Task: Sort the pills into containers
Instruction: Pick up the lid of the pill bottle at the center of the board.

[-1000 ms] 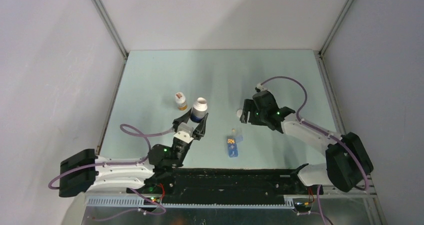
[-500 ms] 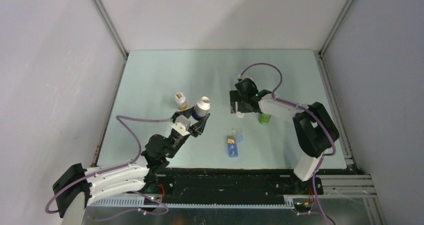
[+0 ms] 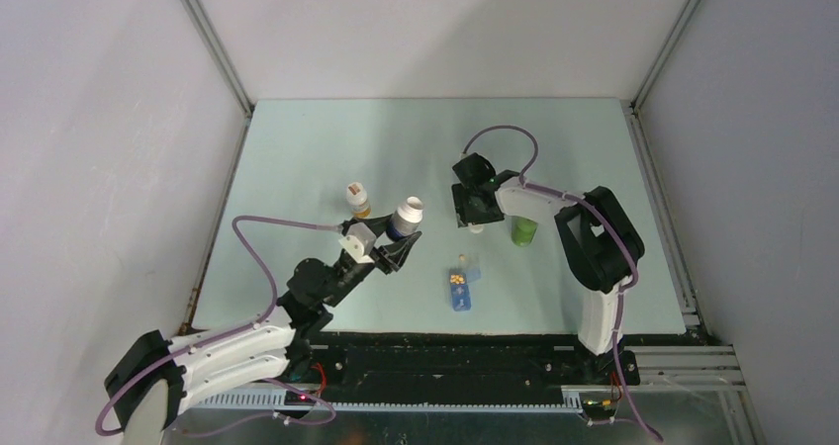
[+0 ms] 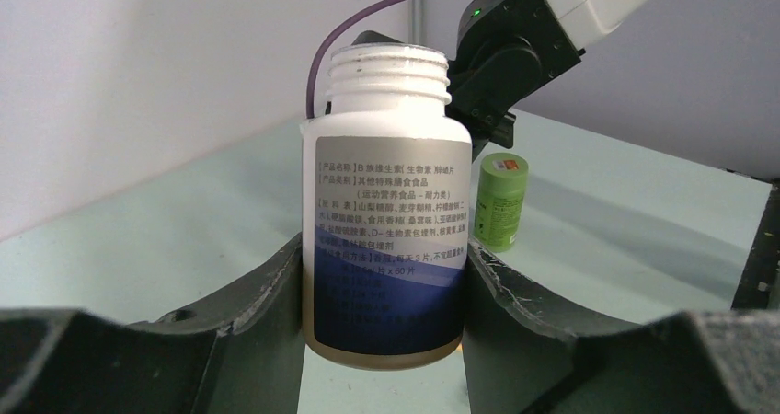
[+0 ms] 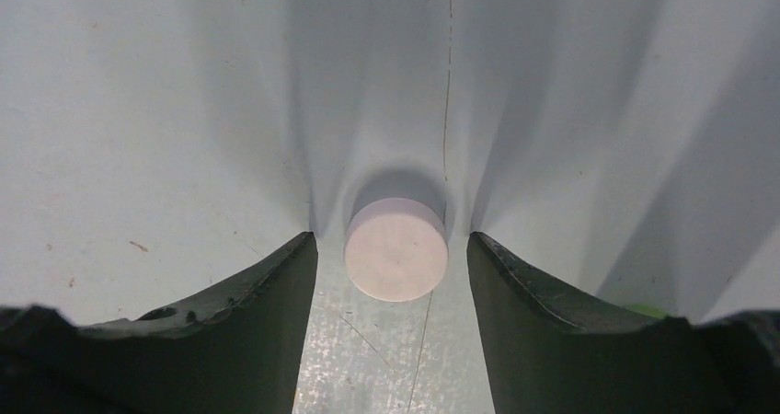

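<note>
A translucent blue pill box (image 3: 460, 292) lies near the table's front, and its compartments are the containers. Orange-yellow pills (image 3: 456, 279) show in one of them. My left gripper (image 3: 398, 238) (image 4: 384, 262) is shut on an uncapped white bottle (image 3: 406, 215) (image 4: 386, 193) with a blue label, held left of the box and leaning slightly. My right gripper (image 3: 474, 218) (image 5: 392, 241) is open, pointing down at the table. A round white cap (image 5: 395, 248) lies flat between its fingers with a gap on each side.
A green round bottle (image 3: 523, 231) (image 4: 499, 201) stands just right of my right gripper. A small white-capped bottle with orange contents (image 3: 357, 199) stands left of the held bottle. Grey walls enclose the table on three sides.
My right arm swung left and toward the back, and the green bottle came into view. My left arm lowered a little, carrying the white bottle slightly right and tilting it.
</note>
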You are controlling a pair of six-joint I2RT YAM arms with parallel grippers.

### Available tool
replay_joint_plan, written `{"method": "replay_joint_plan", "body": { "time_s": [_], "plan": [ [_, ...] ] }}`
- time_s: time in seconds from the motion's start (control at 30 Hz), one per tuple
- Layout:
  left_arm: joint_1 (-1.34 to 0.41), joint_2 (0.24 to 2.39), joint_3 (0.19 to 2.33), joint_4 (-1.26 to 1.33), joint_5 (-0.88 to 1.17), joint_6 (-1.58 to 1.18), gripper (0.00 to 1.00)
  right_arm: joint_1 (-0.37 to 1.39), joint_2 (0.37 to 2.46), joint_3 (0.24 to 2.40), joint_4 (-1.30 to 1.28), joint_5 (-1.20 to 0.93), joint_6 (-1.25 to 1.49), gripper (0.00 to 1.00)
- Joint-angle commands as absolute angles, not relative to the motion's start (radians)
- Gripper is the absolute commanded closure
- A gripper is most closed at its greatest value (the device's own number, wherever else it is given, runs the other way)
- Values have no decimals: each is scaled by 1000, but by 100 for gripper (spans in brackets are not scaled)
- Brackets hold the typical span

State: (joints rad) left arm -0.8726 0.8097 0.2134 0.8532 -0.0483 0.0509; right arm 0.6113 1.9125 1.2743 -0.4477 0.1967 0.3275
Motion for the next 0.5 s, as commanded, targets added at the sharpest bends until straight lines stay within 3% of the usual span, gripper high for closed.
{"method": "replay_joint_plan", "body": {
  "time_s": [0.0,0.13,0.33,0.47],
  "plan": [
    [-853,800,214,898,5,8,100,599,1933,1325,-485,192,335,35],
    [-845,804,212,900,26,8,100,597,1947,1335,-501,196,340,38],
    [-840,812,215,904,38,-5,100,581,1943,1339,-508,167,337,65],
    [-836,817,224,899,49,-24,100,561,1897,1329,-505,111,328,70]
  ]
}}
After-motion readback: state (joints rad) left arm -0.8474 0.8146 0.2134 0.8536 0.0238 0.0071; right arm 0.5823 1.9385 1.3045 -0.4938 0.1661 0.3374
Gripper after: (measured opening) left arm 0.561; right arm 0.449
